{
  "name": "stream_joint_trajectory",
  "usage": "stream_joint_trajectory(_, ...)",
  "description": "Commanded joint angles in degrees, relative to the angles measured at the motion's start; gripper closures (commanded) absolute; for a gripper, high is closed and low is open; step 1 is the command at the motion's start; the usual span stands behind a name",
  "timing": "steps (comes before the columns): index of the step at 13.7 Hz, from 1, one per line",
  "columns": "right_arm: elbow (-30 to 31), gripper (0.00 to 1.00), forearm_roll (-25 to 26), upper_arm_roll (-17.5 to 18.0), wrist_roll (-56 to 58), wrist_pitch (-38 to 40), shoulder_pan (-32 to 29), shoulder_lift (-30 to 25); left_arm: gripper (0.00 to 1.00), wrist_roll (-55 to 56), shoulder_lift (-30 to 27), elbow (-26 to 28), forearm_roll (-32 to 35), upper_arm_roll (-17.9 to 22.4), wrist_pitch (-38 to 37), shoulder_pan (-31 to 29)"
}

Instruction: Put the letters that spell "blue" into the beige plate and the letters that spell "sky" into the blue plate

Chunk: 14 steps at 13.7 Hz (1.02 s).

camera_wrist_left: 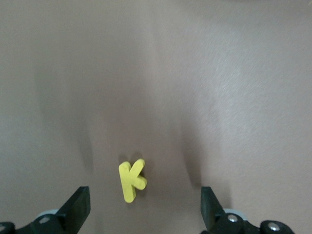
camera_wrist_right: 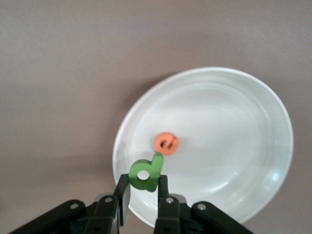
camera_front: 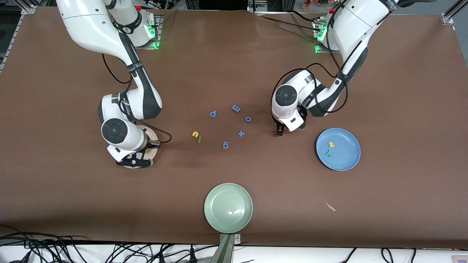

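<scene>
Your right end effector [camera_wrist_right: 144, 192] hangs over the beige plate [camera_wrist_right: 234, 97] near the right arm's end of the counter [camera_front: 55, 91], pinching the green b [camera_wrist_right: 145, 173]; the orange e [camera_wrist_right: 166, 144] lies in that plate. Your left end effector [camera_wrist_left: 145, 207] stands wide over the yellow k [camera_wrist_left: 130, 179] on the counter beside the blue plate [camera_front: 347, 160], which holds the yellow s [camera_front: 331, 144] and teal y [camera_front: 328, 153]. The yellow u [camera_front: 195, 134] and light green l [camera_front: 199, 139] lie close together mid-counter.

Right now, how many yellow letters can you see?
3: the yellow u on the table beside the green bar, the yellow s in the blue plate, the yellow k under the left gripper.
</scene>
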<state>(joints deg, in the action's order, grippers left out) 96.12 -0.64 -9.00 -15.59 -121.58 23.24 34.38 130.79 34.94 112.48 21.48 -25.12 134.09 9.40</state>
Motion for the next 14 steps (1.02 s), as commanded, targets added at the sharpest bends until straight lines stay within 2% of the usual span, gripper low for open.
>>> stream_joint_trajectory(1,6.7,0.74,0.72,-2.24,4.41,-1.46,0.05,-4.49,0.01,2.19,-1.54,3.27,1.72,0.16,3.19,-0.78)
stream_joint_trajectory(2,8.45,0.74,0.64,-3.12,5.91,-3.47,0.05,-4.84,0.11,2.19,-1.46,3.27,1.72,0.16,3.37,-0.78)
stream_joint_trajectory(4,12.41,0.74,0.02,-3.92,7.77,-8.65,-0.04,-5.28,0.47,2.19,-1.45,3.27,1.72,0.16,3.46,-0.96)
stream_joint_trajectory(5,13.9,0.7,-0.33,-3.92,7.77,-10.76,-0.04,-5.28,0.64,2.27,-1.45,3.18,1.63,0.16,3.8,-1.22)
stream_joint_trajectory(6,14.35,0.51,-0.42,-3.83,7.68,-11.83,-0.04,-5.2,0.76,2.28,-1.45,3.36,1.63,0.16,4.85,-1.22)
stream_joint_trajectory(8,13.05,0.38,-2.25,-3.48,6.81,-11.32,0.22,-5.11,0.77,2.28,-1.45,3.36,1.54,0.16,4.95,-1.57)
stream_joint_trajectory(10,9.98,0.35,-4.19,-2.78,3.31,-7.99,1.19,-4.67,0.77,2.28,-1.45,3.53,1.63,0.16,4.95,-2.01)
stream_joint_trajectory(12,7.87,0.31,-4.81,-0.33,-1.0,-7.01,2.24,-4.41,0.78,2.28,-1.45,3.71,1.63,0.16,4.95,-2.01)
stream_joint_trajectory(13,7.07,0.31,-4.9,1.43,-4.5,-6.31,2.42,-4.41,0.91,2.28,-1.45,3.71,1.63,0.16,4.95,-2.01)
stream_joint_trajectory(14,6.37,0.3,-4.99,3.62,-8.36,-5.43,2.51,-4.41,1.0,2.28,-1.45,3.71,1.63,0.16,4.95,-2.01)
